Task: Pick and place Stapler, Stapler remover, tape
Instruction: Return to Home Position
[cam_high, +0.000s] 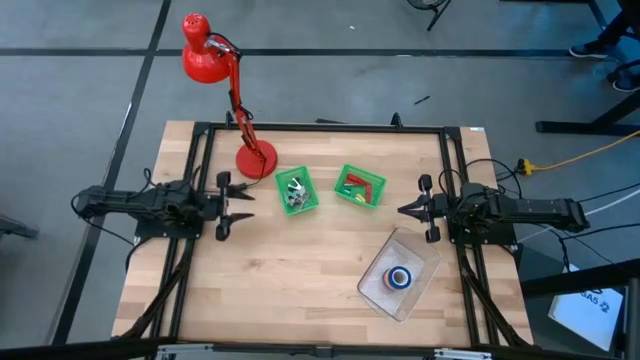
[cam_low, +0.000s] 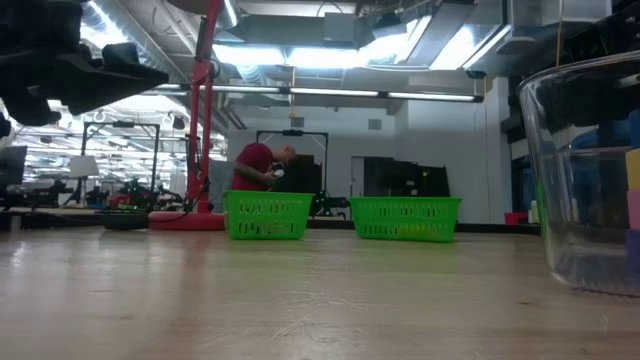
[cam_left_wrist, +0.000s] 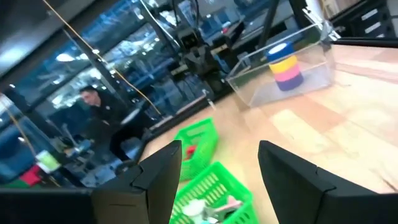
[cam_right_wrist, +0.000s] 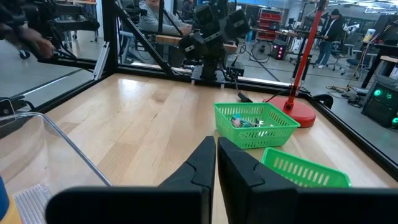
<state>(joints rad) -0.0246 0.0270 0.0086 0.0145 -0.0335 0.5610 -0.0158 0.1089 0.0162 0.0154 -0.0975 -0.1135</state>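
The tape rolls (cam_high: 400, 277) lie stacked inside a clear plastic container (cam_high: 420, 250) on the table's near right; the left wrist view shows the stack (cam_left_wrist: 285, 62) as blue over yellow over pink. Two green baskets sit mid-table: the left one (cam_high: 297, 192) holds grey-silver pieces, the right one (cam_high: 360, 187) red and yellow pieces. My left gripper (cam_high: 240, 203) hovers open left of the baskets, its fingers (cam_left_wrist: 217, 149) apart and empty. My right gripper (cam_high: 402, 210) hovers shut to the right of them, its fingers (cam_right_wrist: 216, 142) together and holding nothing.
A red desk lamp stands with its base (cam_high: 255, 160) on the table's far side, just left of the left basket. A black frame runs around the tabletop. Bare wood lies between the two grippers on the near side. People are in the room behind the table (cam_low: 262, 165).
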